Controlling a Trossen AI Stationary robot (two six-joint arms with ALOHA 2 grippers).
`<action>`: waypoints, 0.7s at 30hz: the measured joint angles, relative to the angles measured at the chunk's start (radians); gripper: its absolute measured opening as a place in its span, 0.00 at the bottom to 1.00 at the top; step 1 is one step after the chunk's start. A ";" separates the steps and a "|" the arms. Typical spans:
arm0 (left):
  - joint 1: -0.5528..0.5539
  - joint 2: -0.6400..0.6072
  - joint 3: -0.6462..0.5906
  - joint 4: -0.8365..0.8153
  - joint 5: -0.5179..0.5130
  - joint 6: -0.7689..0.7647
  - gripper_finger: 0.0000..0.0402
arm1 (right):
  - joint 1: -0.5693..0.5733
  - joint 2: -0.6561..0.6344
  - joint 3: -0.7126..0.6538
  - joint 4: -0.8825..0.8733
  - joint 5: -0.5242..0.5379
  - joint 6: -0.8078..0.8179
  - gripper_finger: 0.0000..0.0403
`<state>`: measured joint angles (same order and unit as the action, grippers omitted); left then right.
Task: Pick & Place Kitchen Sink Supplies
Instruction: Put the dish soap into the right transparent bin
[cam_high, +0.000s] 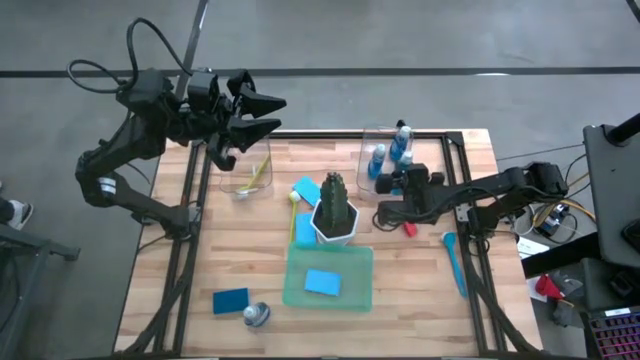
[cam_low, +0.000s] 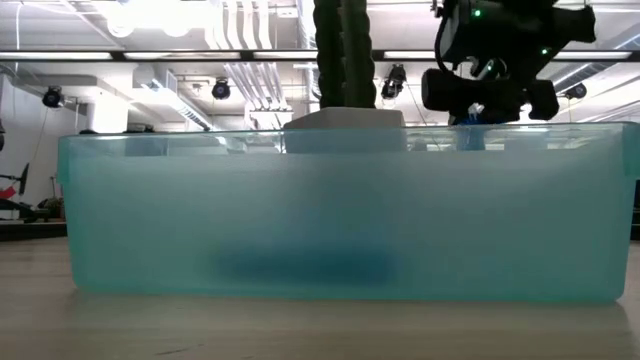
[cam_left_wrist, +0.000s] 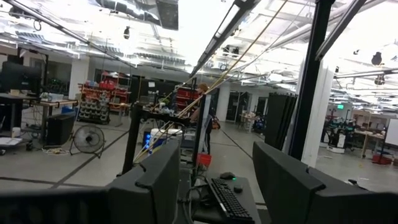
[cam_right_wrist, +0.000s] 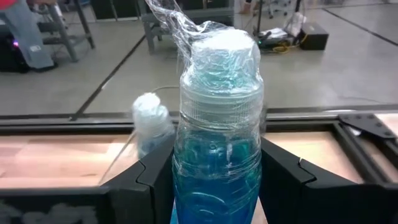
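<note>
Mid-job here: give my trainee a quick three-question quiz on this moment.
1. True or false: the right gripper is shut on a clear bottle of blue liquid.
2. What lies inside the translucent green tray? A) flat blue sponge B) red brush C) nothing
3. Which arm is raised off the table, its left gripper open and empty?

Key: 1 true. 2 A, the flat blue sponge. 3 the left arm.

A clear bottle of blue liquid (cam_right_wrist: 217, 137) stands upright between the right pincer's fingers (cam_right_wrist: 152, 180). More bottles (cam_high: 398, 145) stand in a clear bin. Blue sponges lie in the green tray (cam_high: 322, 283) and on the tabletop (cam_high: 230, 300). A blue brush (cam_high: 455, 262) lies at the right edge.
</note>
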<state>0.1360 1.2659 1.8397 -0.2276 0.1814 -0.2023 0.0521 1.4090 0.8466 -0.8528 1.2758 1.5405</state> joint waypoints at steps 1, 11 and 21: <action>0.000 0.000 0.000 0.000 0.000 0.002 0.48 | 0.000 0.000 -0.008 0.032 0.000 -0.024 0.42; 0.000 0.001 0.000 0.001 0.000 -0.005 0.48 | -0.032 0.000 -0.085 0.201 -0.001 -0.154 0.42; 0.000 0.001 0.000 0.001 0.000 -0.006 0.49 | -0.063 0.001 -0.173 0.371 -0.024 -0.224 0.42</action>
<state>0.1360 1.2667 1.8397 -0.2268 0.1814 -0.2084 -0.0114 1.4097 0.6737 -0.4817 1.2515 1.3162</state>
